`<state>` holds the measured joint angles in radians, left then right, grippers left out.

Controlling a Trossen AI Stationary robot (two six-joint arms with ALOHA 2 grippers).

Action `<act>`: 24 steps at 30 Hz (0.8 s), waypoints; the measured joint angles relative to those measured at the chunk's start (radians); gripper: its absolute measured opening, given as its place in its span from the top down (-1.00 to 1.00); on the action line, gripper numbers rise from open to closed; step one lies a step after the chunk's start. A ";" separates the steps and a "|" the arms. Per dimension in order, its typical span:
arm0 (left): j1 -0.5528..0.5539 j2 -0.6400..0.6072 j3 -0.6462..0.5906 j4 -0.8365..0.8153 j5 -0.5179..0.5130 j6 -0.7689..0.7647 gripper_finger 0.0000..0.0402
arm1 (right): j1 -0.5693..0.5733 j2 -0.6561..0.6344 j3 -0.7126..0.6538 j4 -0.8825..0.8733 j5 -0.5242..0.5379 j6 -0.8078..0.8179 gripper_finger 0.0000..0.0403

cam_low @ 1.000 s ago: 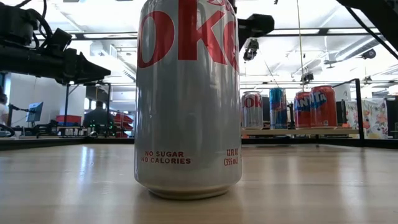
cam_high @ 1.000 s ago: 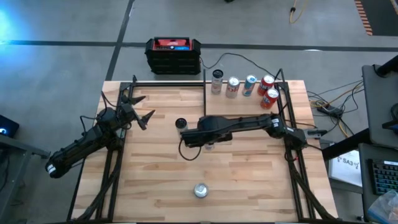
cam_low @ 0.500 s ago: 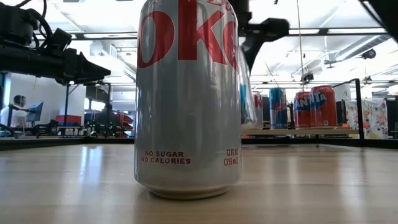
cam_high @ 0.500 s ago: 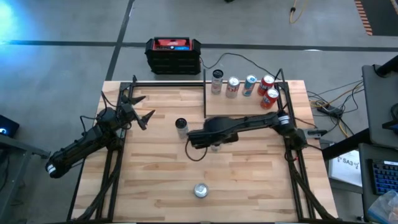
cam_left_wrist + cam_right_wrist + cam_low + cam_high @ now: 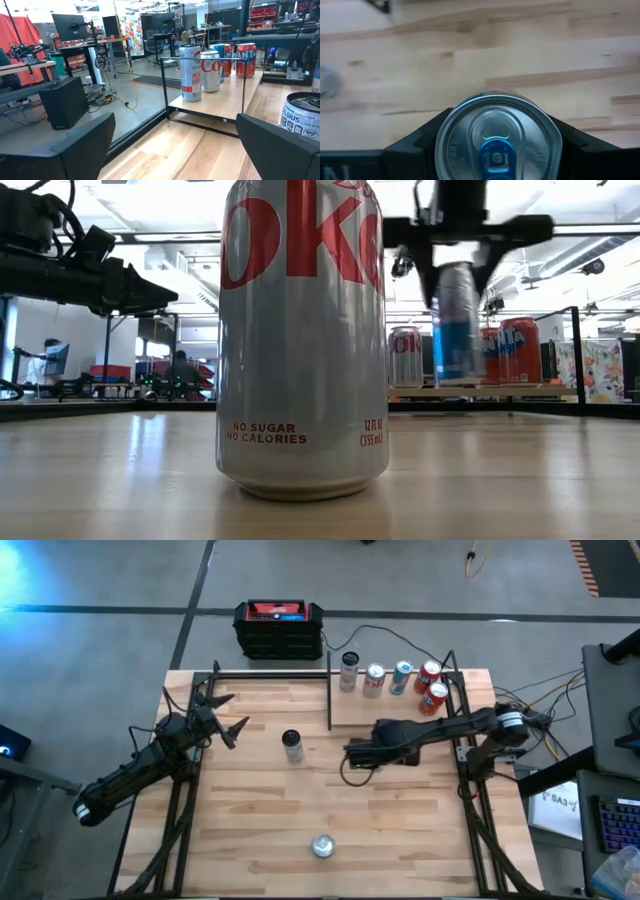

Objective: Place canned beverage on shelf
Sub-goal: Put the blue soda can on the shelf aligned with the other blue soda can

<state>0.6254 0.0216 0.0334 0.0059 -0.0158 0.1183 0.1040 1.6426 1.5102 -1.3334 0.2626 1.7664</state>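
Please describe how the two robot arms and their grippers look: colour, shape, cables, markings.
Both arms are black and jointed. The left gripper has two pointed, spiky fingers. The right arm has a pale band near its base and a black cable looping beneath the right gripper.

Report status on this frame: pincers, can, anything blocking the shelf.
Right pincer shut on blue-tab can, lifted off the table. Left pincer open, idle at table's left. Shelf holds five cans at back; front clear.

Two dark, jointed arms with matte black casings, pale bands near the bases, thin black cables alongside.
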 joint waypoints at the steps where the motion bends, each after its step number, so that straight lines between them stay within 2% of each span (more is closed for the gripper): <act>1: 0.000 0.000 0.000 0.000 0.000 0.000 -0.98 | 0.000 -0.016 -0.027 0.001 0.000 0.010 -0.09; 10: 0.000 0.000 0.000 0.000 0.000 0.000 -0.98 | 0.000 -0.107 -0.172 0.011 0.000 0.087 -0.09; 14: 0.000 0.000 0.000 0.000 0.000 0.000 -0.98 | -0.002 -0.133 -0.225 0.019 0.001 0.125 -0.18; 24: 0.000 0.000 0.000 0.000 0.000 0.000 -0.98 | -0.002 -0.154 -0.283 0.065 0.000 0.147 -0.13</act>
<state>0.6250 0.0218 0.0331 0.0059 -0.0160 0.1184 0.1020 1.4883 1.2273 -1.2684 0.2630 1.9136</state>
